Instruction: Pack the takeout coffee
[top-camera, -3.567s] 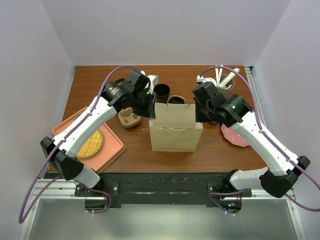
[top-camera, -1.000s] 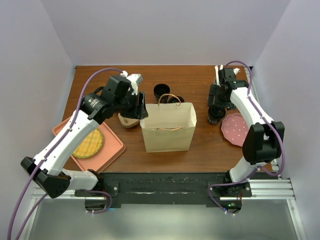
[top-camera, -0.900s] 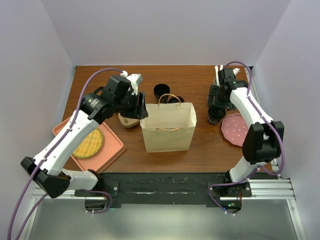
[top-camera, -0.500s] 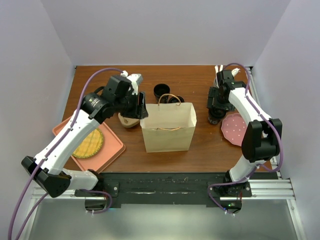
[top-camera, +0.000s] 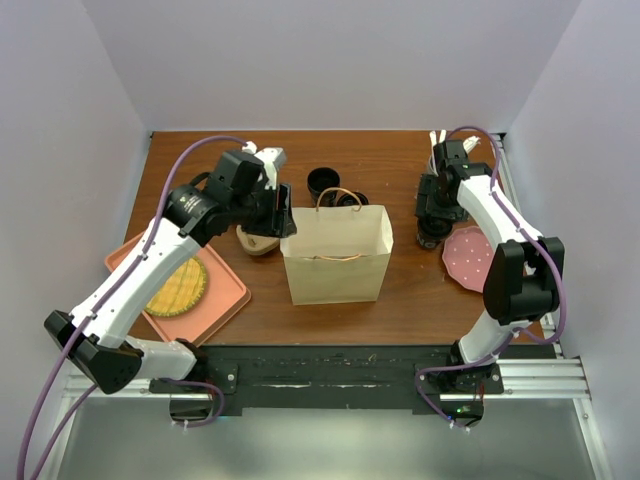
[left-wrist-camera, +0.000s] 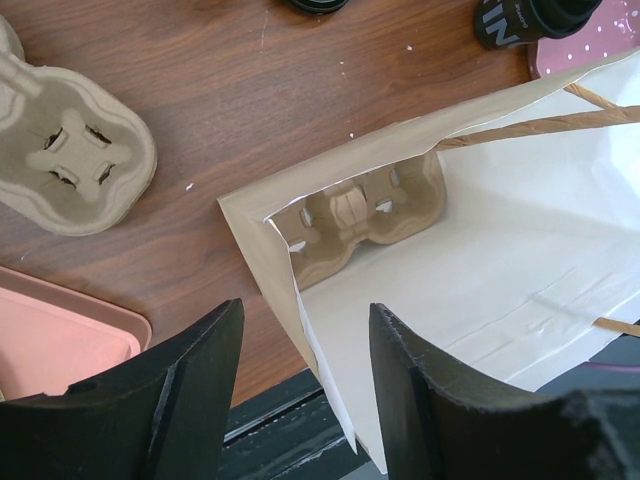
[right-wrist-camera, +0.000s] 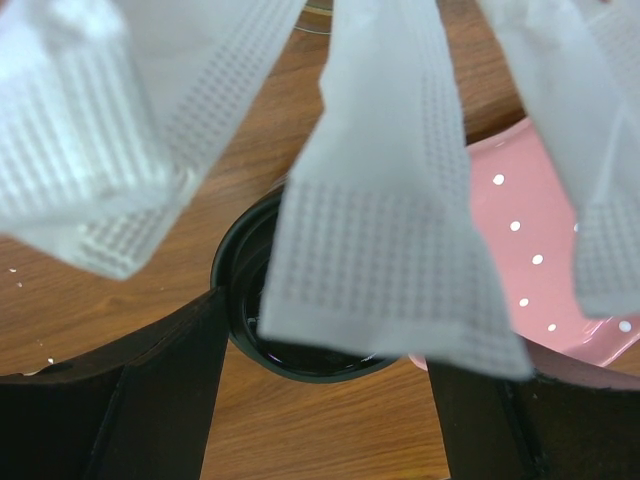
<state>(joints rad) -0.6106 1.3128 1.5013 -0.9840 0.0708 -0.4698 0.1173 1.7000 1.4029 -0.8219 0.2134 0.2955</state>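
The takeout coffee (top-camera: 431, 233), a small black cup with a black lid, stands on the table right of the paper bag (top-camera: 335, 258), beside the pink plate (top-camera: 470, 255). My right gripper (top-camera: 433, 218) hangs over it. In the right wrist view the lidded cup (right-wrist-camera: 300, 340) sits between the two fingers (right-wrist-camera: 150, 400), which stand open close to its sides. My left gripper (top-camera: 284, 222) is open astride the bag's left wall (left-wrist-camera: 285, 300), without pinching it. A cardboard cup carrier (left-wrist-camera: 365, 212) lies inside the bag. The coffee (left-wrist-camera: 520, 15) shows beyond the bag.
A second cup carrier (top-camera: 258, 240) lies left of the bag. A lidless black cup (top-camera: 322, 182) and loose lid (top-camera: 352, 199) stand behind it. An orange tray (top-camera: 228, 300) sits front left. White paper-wrapped items (right-wrist-camera: 380, 250) hang close before the right wrist camera.
The right arm swung from the bag to the back right, over the coffee, and its fingers have opened. The bag shifted left. The left gripper stays at the bag's edge.
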